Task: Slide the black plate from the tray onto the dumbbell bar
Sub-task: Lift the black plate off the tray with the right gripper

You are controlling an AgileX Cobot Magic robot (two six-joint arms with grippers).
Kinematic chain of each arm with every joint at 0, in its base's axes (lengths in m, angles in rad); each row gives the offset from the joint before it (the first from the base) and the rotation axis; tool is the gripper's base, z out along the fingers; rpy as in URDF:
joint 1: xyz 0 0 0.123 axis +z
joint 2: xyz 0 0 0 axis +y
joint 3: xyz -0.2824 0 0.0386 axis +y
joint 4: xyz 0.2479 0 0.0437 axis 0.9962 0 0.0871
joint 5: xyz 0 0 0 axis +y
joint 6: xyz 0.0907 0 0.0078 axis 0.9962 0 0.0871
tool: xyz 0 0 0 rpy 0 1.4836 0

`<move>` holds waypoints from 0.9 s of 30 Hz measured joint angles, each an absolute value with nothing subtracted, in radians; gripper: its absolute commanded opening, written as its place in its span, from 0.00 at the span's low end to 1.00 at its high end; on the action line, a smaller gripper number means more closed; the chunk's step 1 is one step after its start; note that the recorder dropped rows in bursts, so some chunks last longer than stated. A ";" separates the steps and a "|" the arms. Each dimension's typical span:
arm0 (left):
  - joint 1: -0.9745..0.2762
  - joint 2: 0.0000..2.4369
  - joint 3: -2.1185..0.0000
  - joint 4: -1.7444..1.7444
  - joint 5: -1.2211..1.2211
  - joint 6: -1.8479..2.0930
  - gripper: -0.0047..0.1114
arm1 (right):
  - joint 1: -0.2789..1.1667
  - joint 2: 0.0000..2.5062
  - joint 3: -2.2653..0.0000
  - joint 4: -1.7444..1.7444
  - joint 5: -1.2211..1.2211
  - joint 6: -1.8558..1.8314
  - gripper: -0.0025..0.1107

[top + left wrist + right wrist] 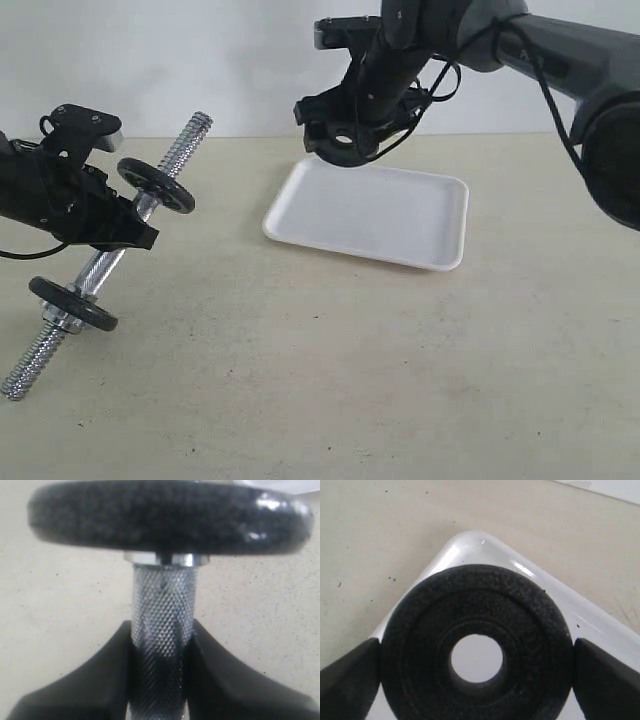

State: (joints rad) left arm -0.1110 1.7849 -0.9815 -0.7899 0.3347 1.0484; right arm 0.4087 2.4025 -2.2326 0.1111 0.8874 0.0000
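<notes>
Right gripper (345, 138): jaws spread wide and pressed on opposite edges of the black plate (420, 630); the plate is gripped by its rim, with the centre hole left uncovered
Plate position: held over a rounded far corner of the tray (400, 215), the corner nearest the bar; white tray is seen through the hole; contact with the tray's rim cannot be told
Left gripper (128, 232): closed narrowly on the knurled middle of the dumbbell bar (100, 265); the bar is held tilted, its lower end toward the camera and its upper end toward the wall
Edges: the bar's upper threaded end is left bare beyond the upper disc (157, 185); the lower threaded end is bare beyond the lower disc (73, 303)
Open room: bare table (350, 380) is seen between the bar's upper end and the tray, and across the whole foreground
Count: black discs three, two on the bar and one in the right gripper; bar one; tray one; grippers two
</notes>
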 measured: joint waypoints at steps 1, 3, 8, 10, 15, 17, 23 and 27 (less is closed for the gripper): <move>-0.111 1.785 -0.982 -0.790 0.335 1.048 0.08 | 0.409 2.402 -2.233 0.109 0.887 0.000 0.02; -0.111 1.785 -0.982 -0.790 0.335 1.048 0.08 | 0.411 2.400 -2.233 0.106 0.897 -0.015 0.02; -0.111 1.785 -0.982 -0.789 0.333 1.048 0.08 | 0.429 2.394 -2.231 0.080 0.930 -0.022 0.02; -0.111 1.785 -0.982 -0.789 0.331 1.050 0.08 | 0.435 2.386 -2.231 0.070 0.932 -0.023 0.02; -0.111 1.785 -0.982 -0.789 0.331 1.050 0.08 | 0.453 2.364 -2.231 0.058 0.934 -0.052 0.02; -0.111 1.785 -0.982 -0.789 0.331 1.050 0.08 | 0.456 2.357 -2.231 0.066 0.934 -0.086 0.02; -0.111 1.785 -0.982 -0.789 0.331 1.050 0.08 | 0.458 2.354 -2.231 0.187 0.992 -0.231 0.02; -0.111 1.785 -0.982 -0.789 0.331 1.059 0.08 | 0.461 2.354 -2.231 0.204 1.081 -0.260 0.02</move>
